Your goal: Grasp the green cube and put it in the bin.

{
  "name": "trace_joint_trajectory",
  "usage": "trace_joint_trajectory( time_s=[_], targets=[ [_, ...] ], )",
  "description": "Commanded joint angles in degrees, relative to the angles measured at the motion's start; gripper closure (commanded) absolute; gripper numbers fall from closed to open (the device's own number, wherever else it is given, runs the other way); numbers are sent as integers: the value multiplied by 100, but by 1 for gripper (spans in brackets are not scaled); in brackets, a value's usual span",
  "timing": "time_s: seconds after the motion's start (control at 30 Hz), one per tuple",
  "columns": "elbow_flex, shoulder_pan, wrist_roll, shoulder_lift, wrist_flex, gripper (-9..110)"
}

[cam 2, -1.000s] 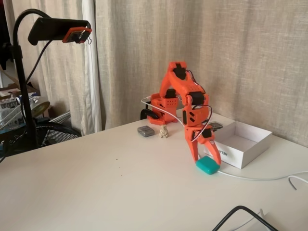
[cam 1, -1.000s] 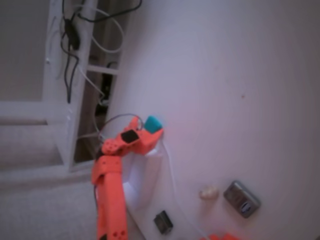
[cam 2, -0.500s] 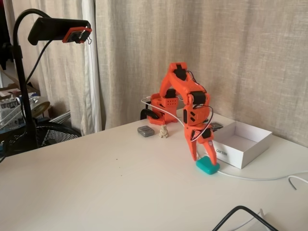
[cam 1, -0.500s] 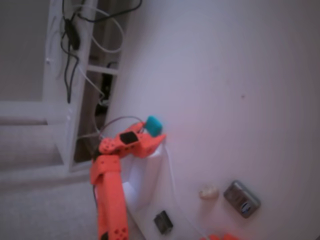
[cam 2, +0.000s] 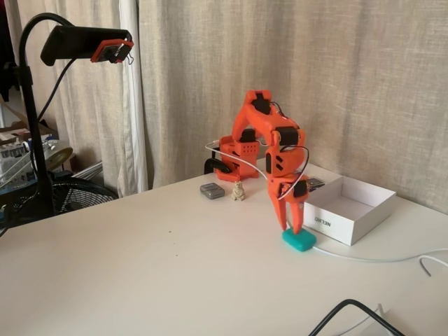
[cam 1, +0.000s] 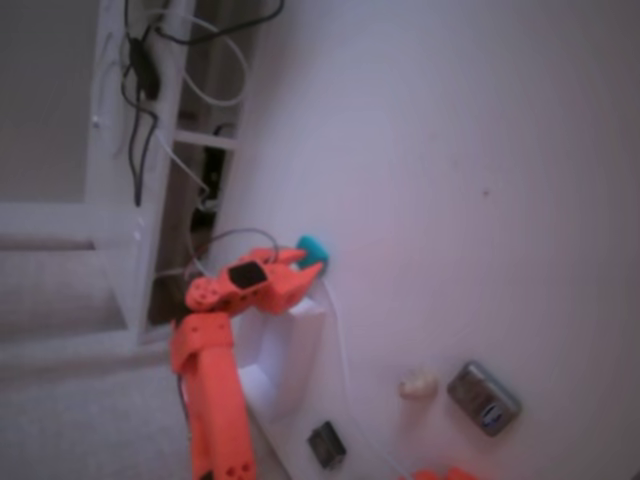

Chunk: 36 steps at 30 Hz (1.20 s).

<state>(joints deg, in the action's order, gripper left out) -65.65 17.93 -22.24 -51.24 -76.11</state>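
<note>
My fingers [cam 2: 292,228] point down, nearly closed, tips on the green cube [cam 2: 298,240] lying on the surface [cam 2: 154,273] at lower right, just beside the bin [cam 2: 348,208]; not gripping; risk: pressing off-center, it skids away.

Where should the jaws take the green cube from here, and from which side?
Come straight down from above and close the jaws across two opposite upright faces. The green cube lies flat on the table, fingertips on its top face, with the gripper already hanging right over it. The bin stands close beside it, so a sideways approach looks cramped.
</note>
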Motion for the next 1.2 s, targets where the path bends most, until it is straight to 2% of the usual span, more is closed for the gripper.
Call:
trace_joint_trajectory(
  time_s=[0.0, 0.2, 0.33, 0.47, 0.6, 0.63, 0.7, 0.8, 0.87, 0.93, 1.0, 1.17],
  targets=[
    [-53, 26, -53, 299, -246, 95],
    [-53, 18, -79, 272, -229, 104],
    [-88, 62, -79, 176, -62, 104],
    [-185, 211, -62, -149, 132, 71],
    [-334, 246, -229, -501, 343, 68],
    [-369, 255, -237, -545, 387, 71],
    [-387, 246, -299, -562, 562, 83],
    [-325, 220, -316, -571, 1116, 110],
    [-193, 193, -316, -606, 1389, 110],
    [-79, 185, -316, -668, 1573, 101],
    [26, 185, -387, -747, 1731, 85],
    [149, 88, -668, -1037, 2391, 70]
  ],
)
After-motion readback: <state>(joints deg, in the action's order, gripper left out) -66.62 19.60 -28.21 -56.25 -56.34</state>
